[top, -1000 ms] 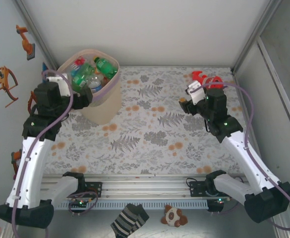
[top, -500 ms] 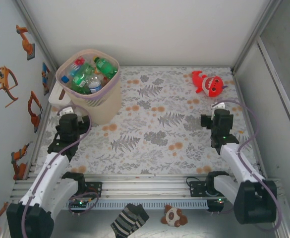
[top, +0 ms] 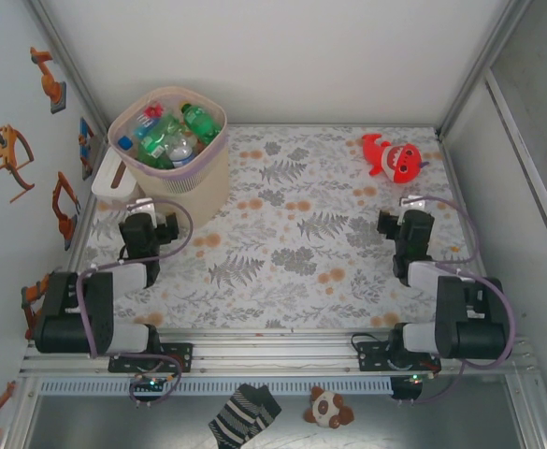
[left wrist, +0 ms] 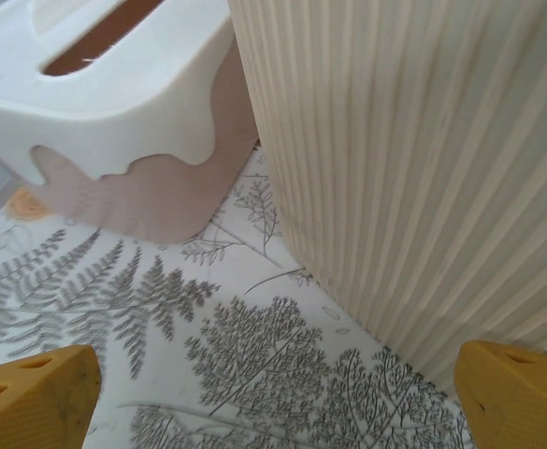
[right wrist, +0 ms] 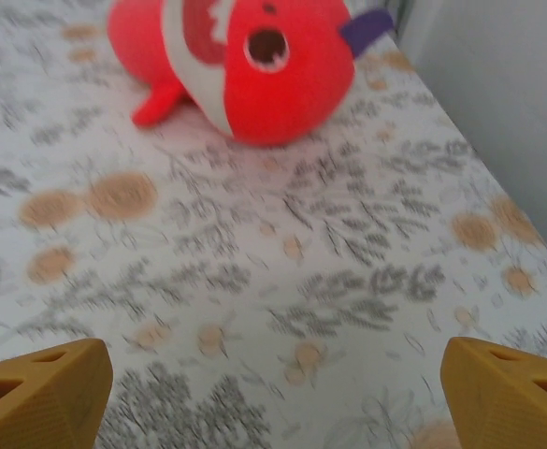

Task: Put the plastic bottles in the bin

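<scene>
The bin (top: 184,192), pale pink above and beige below, stands at the far left with several plastic bottles (top: 165,138) in it, green and clear with red and blue caps. My left gripper (top: 148,221) hovers low over the table just in front of the bin. It is open and empty, yellow fingers (left wrist: 35,398) wide apart, with the ribbed bin wall (left wrist: 423,168) close ahead of the left gripper (left wrist: 275,398). My right gripper (top: 406,219) sits folded back at the right, open and empty. In the right wrist view the right gripper (right wrist: 273,388) faces patterned cloth with the red plush toy on it.
A red plush toy (top: 395,157) lies at the far right, ahead of the right gripper (right wrist: 245,61). A small white slotted box (top: 112,176) stands left of the bin (left wrist: 114,84). A striped sock (top: 243,416) and a small plush (top: 327,408) lie below the table's front rail.
Both arms have folded back toward their bases. The left gripper came down from the bin's rim to just above the table. The right gripper drew away from the red plush toy.
</scene>
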Tool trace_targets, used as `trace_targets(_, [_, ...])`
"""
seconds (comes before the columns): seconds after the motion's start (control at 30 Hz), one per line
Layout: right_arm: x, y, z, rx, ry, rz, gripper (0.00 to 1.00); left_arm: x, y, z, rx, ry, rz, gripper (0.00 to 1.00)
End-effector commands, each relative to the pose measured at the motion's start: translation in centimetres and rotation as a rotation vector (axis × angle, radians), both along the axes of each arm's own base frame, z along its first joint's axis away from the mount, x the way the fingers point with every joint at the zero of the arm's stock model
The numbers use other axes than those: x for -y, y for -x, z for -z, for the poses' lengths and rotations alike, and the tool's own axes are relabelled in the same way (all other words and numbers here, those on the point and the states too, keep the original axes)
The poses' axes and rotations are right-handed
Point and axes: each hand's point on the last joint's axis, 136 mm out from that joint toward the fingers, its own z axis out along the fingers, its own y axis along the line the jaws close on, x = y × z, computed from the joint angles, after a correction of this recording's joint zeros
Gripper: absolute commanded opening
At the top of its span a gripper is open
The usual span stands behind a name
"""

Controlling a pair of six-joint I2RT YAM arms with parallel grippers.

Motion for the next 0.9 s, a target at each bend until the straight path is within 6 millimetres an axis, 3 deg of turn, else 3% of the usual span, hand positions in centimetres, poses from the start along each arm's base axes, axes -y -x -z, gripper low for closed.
trace_targets(0.0, [-0.7,-1.3,-0.8,0.104,-0.051,-0.029,0.89,1.7,-2.0,-1.5,0.14,0.041,0.119,0.96])
trace_targets(0.1, [-1.3,-1.9,0.8,0.103,-0.051,-0.067,0.89,2.2,-2.2,-1.1,0.117,0.056,0.164,0.96])
trace_targets(0.17, [-1.5,-2.1,0.9,0.076,-0.053,-0.079,0.88,2.8,-2.7,-0.8,0.083,0.063,0.203,0.96])
trace_targets(0.23, [-1.3,-2.6,1.0,0.06,-0.052,-0.071,0.88,2.0,-3.0,-0.6,0.061,0.075,0.162,0.96])
trace_targets(0.3, [-1.1,-2.6,1.2,0.043,-0.058,-0.056,0.99,1.7,-3.1,-0.6,0.057,0.076,0.14,0.96])
trace_targets(0.87, [-1.1,-2.7,1.2,0.043,-0.061,-0.058,0.99,1.6,-3.1,-0.6,0.058,0.076,0.14,0.96])
